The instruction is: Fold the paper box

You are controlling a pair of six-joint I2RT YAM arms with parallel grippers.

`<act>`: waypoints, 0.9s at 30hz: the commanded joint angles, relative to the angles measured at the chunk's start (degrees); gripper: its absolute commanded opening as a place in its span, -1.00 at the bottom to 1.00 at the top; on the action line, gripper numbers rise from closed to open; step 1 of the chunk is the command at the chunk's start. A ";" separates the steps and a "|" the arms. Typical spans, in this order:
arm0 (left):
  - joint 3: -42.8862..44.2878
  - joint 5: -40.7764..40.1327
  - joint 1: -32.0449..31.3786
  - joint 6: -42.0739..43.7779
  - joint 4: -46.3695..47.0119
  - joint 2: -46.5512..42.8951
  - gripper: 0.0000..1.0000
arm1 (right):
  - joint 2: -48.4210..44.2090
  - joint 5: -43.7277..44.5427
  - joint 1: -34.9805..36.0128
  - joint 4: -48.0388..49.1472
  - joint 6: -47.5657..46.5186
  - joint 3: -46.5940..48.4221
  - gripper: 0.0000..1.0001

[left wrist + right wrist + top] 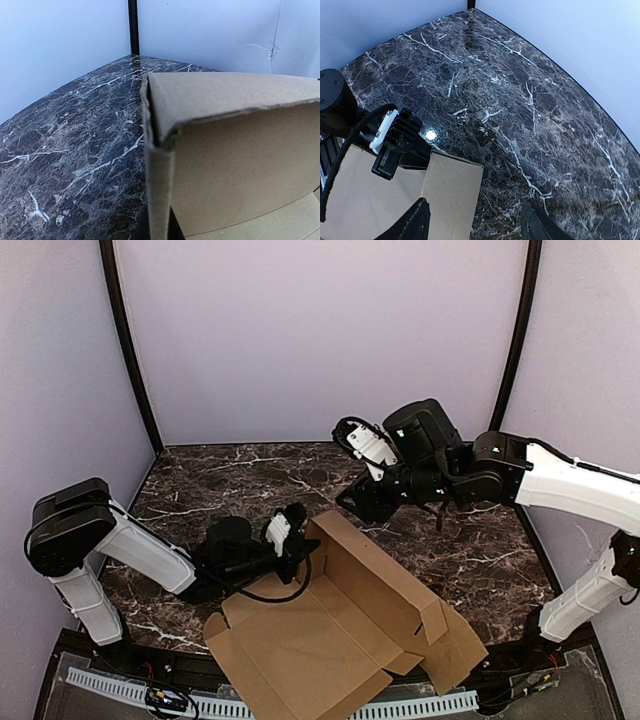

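One paper box (330, 640) lies half folded at the near middle of the bench (220, 480), its far wall raised. Two arms reach toward it. The left gripper (295, 540) sits at that wall's left end. The right gripper (362, 502) hangs just beyond the box's far corner.

One cardboard corner fills the left wrist view, upright, with bench to its left. The left gripper is closed; whether it pinches the cardboard I cannot tell.

Two fingers (417, 220) of the right gripper stand wide apart, open, above one box corner and bare bench, holding nothing.
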 commanded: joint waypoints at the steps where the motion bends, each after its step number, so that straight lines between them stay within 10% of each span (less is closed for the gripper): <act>1: 0.96 4.27 0.14 4.62 1.59 0.77 -0.99 | 1.60 -7.18 -1.82 7.34 3.00 -1.84 0.02; 9: -3.94 3.29 0.08 8.02 21.96 7.13 -0.99 | 5.36 -10.28 -2.92 12.51 4.91 -2.72 -1.00; 27: -3.24 5.66 0.13 6.18 26.03 13.89 -0.82 | 10.86 -18.72 -2.94 18.20 10.35 -6.63 -1.00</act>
